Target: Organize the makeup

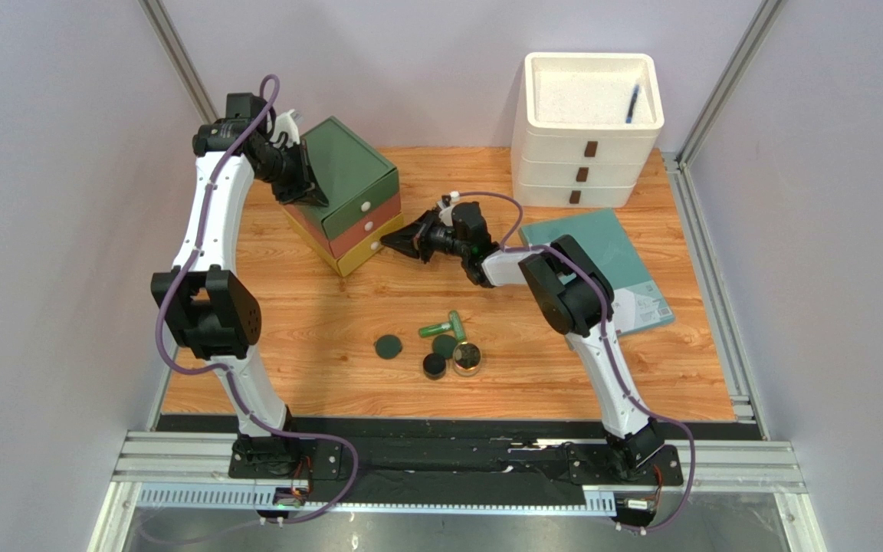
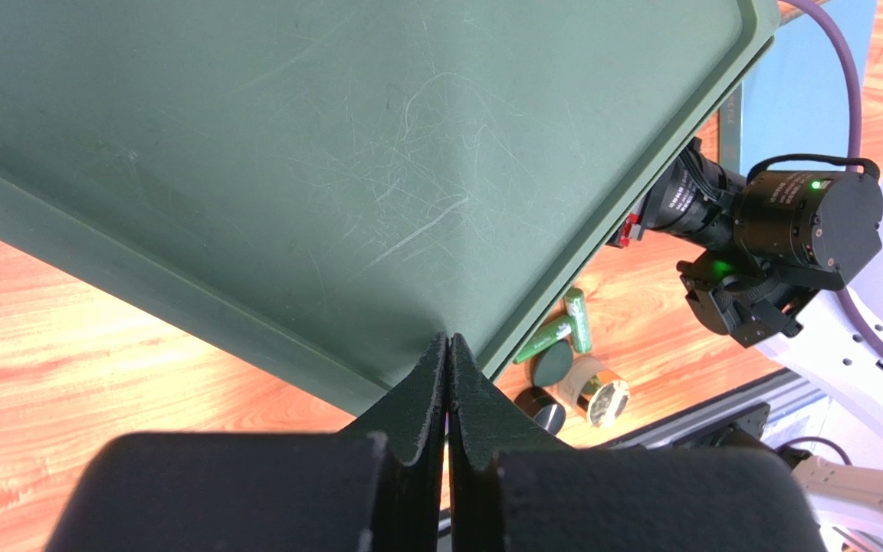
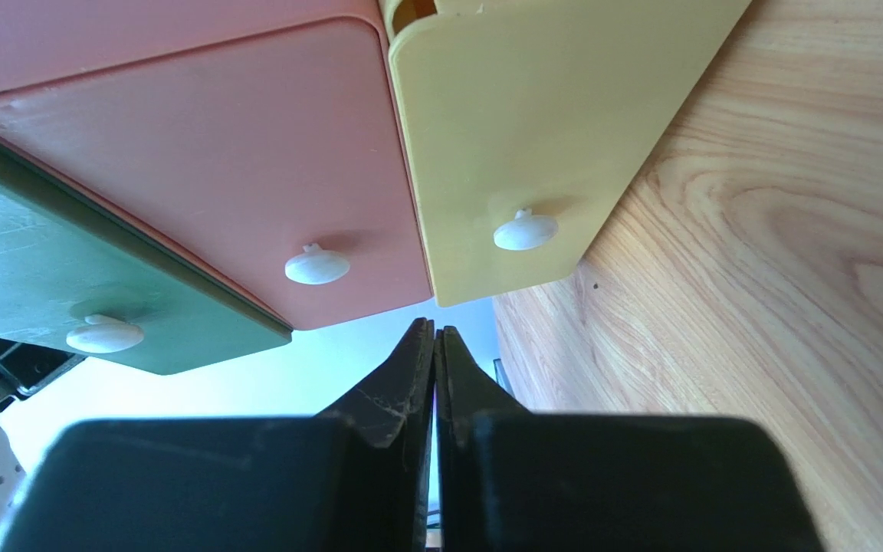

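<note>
From the top view, the makeup lies in a loose cluster on the bench (image 1: 296,334), near its middle. It is made up of a flat dark green compact (image 1: 387,347), two bright green tubes (image 1: 440,328), a dark jar (image 1: 435,366) and a gold-rimmed jar (image 1: 468,360) just beside it. The left end effector (image 1: 302,184) sits at the green top of the small drawer unit (image 1: 348,161). The right end effector (image 1: 394,242) points at that unit's lowest front. A white drawer unit (image 1: 587,150) stands at the back right with a blue pen (image 1: 633,104) in its top tray, and a teal book (image 1: 613,270) lies before it.

In the left wrist view, the left end effector (image 2: 447,342) is clenched on nothing, its tips meeting over the edge of the scratched green top (image 2: 354,173). Whether it touches the top cannot be told. Beyond that edge the tubes (image 2: 561,328) and the gold-rimmed jar (image 2: 602,397) show on the bench.

In the right wrist view, the right end effector (image 3: 434,330) is likewise clenched and empty. It is just short of the yellow drawer (image 3: 527,115), which stands slightly proud of the pink drawer (image 3: 216,138). The green drawer (image 3: 55,265) is beside them.
</note>
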Controlling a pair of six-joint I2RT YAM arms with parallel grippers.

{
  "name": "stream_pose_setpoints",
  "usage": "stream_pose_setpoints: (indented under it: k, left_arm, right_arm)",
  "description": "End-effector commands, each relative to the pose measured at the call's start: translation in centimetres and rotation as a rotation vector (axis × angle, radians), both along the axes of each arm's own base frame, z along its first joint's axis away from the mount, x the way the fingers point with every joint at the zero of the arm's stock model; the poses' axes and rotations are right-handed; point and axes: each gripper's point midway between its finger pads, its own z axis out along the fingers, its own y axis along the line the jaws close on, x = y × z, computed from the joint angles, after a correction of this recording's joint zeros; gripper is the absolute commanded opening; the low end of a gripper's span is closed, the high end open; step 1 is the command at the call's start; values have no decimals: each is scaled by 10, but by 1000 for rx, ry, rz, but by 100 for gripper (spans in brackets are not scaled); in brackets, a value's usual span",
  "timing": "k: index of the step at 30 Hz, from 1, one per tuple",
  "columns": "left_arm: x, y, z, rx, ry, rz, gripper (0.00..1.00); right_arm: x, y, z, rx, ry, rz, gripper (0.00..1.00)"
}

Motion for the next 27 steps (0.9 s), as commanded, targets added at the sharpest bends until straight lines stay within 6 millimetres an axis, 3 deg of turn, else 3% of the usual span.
stream_pose_setpoints:
  k: [1,4,7,13,27]
  left_arm:
    - [-23,32,-45,156,173,20,0]
    - [-23,31,-44,152,169,20,0]
    - [-22,30,-44,150,165,21,0]
    - [-24,28,-48,143,181,17,0]
    - [-24,19,-48,90,175,8,0]
  right_arm:
    - [1,0,49,55,-129,7,29]
    - [4,3,57,64,-190,10,41]
    - [7,7,58,60,-232,18,44]
    - [16,11,64,120,-280,3,43]
    - [24,19,49,109,-273,-1,42]
